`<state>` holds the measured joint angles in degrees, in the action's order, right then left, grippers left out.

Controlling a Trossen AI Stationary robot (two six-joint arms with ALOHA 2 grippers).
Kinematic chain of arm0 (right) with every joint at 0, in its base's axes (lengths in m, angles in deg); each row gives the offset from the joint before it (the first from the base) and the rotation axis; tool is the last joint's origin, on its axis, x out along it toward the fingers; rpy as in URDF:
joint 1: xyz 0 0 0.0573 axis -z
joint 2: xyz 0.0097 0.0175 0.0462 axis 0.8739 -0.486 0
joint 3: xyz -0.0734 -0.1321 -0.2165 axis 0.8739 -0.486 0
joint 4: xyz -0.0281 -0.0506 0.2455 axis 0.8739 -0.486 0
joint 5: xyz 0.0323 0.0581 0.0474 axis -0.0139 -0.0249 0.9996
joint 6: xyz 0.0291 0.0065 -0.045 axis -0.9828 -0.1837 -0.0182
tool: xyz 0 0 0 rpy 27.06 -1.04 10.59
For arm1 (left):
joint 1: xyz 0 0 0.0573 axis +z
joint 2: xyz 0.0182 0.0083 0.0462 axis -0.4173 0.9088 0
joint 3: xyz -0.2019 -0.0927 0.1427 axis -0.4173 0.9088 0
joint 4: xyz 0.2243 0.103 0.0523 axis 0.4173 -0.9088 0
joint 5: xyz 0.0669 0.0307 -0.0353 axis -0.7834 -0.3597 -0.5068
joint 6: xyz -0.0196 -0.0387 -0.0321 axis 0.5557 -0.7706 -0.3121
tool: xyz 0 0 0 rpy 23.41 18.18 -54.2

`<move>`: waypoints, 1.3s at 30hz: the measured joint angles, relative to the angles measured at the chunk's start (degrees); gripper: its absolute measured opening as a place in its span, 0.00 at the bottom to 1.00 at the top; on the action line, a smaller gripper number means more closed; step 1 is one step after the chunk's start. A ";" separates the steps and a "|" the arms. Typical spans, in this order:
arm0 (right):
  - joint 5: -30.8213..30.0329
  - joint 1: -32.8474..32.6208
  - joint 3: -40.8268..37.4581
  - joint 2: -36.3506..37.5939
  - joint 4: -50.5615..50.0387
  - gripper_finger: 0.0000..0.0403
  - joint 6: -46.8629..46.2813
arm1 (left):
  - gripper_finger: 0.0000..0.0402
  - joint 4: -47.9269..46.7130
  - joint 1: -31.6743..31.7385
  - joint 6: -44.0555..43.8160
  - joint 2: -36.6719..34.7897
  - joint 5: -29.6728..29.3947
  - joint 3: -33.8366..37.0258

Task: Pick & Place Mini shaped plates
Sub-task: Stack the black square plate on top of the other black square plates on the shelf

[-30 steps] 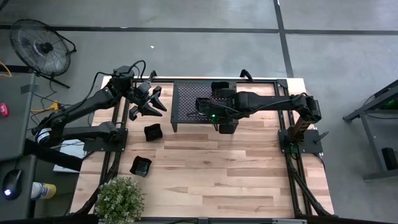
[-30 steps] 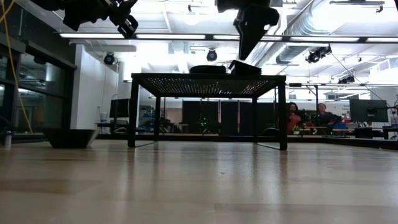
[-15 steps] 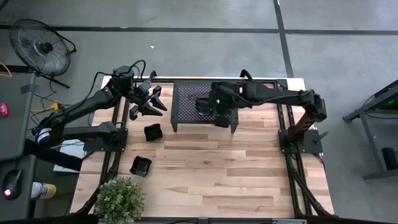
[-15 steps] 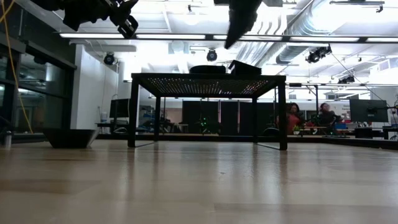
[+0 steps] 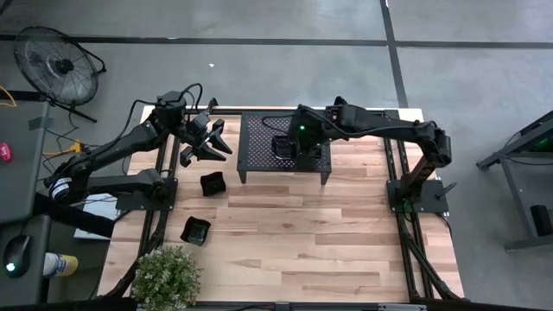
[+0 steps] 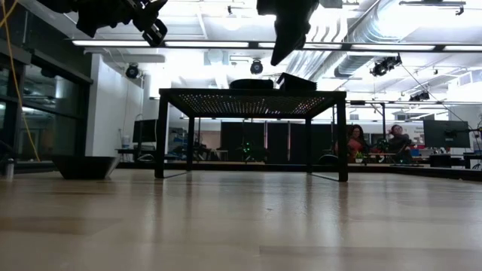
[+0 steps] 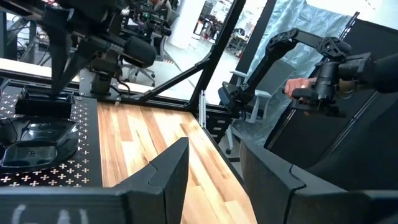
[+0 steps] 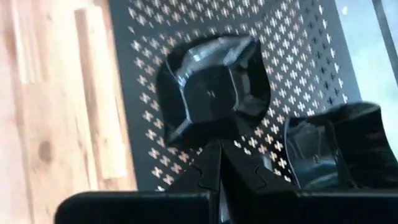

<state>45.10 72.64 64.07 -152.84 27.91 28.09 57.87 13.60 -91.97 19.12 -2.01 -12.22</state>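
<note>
Desk [image 5: 294,233]: light wood planks, centre of the high view.

Rack [image 5: 259,138]: black perforated metal, on legs, upper centre of the high view; in the low view it stands mid-frame with two plates showing above its top.

Plate on rack [image 8: 211,87]: glossy black, wavy rim, lying on the perforated top, upper centre of the right wrist view. A second plate [image 8: 339,146] lies just beside it at the right edge of that view, apart from the first.

Plates on desk: one black square plate [image 5: 212,182] left of the rack, centre-left of the high view; another [image 5: 195,230] lower left, near a potted plant [image 5: 166,276] at the bottom-left corner.

Right end effector [image 5: 294,138]: above the rack's middle in the high view, raised clear of the plates in the low view; fingers [image 8: 205,174] pressed together, clenched on nothing.

Left end effector [image 5: 212,142]: held in the air left of the rack, upper left of the high view; fingers [image 7: 168,174] spread apart, released, nothing between them.

Fan [image 5: 52,65]: on the floor, upper-left corner of the high view.

People: seated far behind, right of the low view.
</note>
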 joint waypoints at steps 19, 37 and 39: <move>2.01 1.08 -0.02 -2.44 -0.26 0.00 0.60 | 0.35 0.09 0.00 0.24 0.00 -0.01 0.00; -0.88 2.15 0.00 -2.34 -0.24 0.00 0.62 | 0.35 0.07 0.00 0.22 0.00 0.02 0.00; -0.66 2.15 0.00 -1.98 1.16 0.00 0.16 | 0.35 0.03 0.00 0.22 0.00 0.04 0.00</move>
<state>44.44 74.79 64.07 -154.82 29.07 28.25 57.90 13.60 -91.76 19.12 -1.97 -12.22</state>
